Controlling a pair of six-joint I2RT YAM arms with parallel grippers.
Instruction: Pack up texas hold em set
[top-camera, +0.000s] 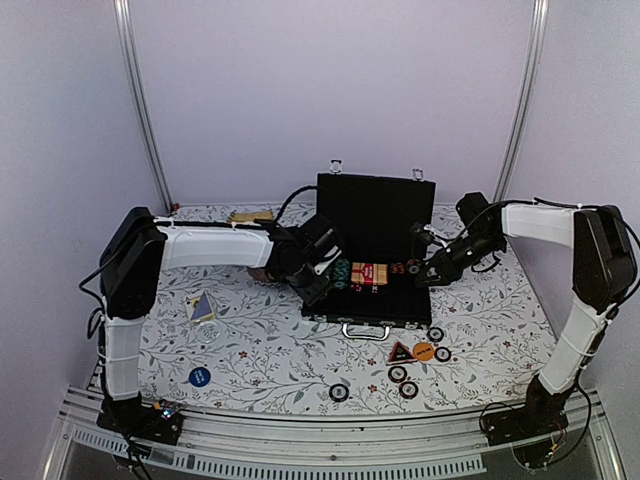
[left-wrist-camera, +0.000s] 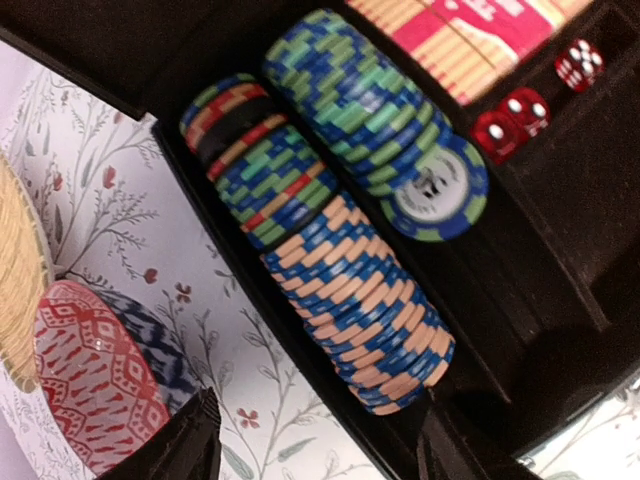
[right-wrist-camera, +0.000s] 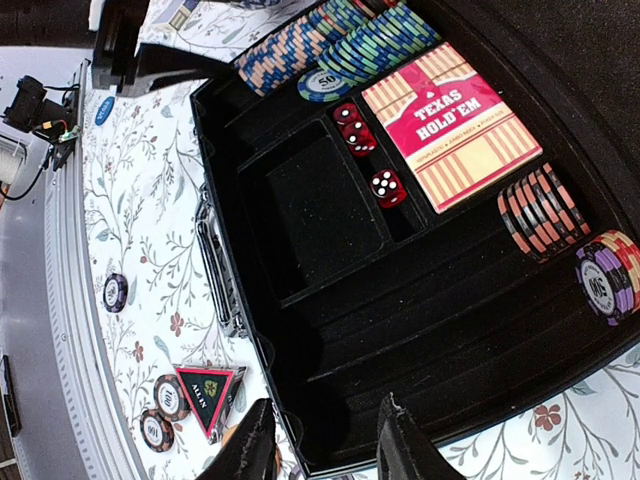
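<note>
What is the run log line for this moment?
case open | chip rows in its left end | left gripper open above them | right gripper open above case's right end | loose chips on table

- The left arm (top-camera: 215, 245) is folded at the elbow, its forearm stretched rightward.
- The left fingers (left-wrist-camera: 188, 445) are held apart.
- The right arm (top-camera: 540, 222) is folded likewise, forearm stretched leftward.
- The right fingers (right-wrist-camera: 252, 452) are spread apart.

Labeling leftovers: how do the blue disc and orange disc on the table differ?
The blue disc lies alone on the left; the orange disc sits on the right beside the red triangle, with chips around it. Colours differ: blue versus orange. Both lie flat outside the case.
</note>
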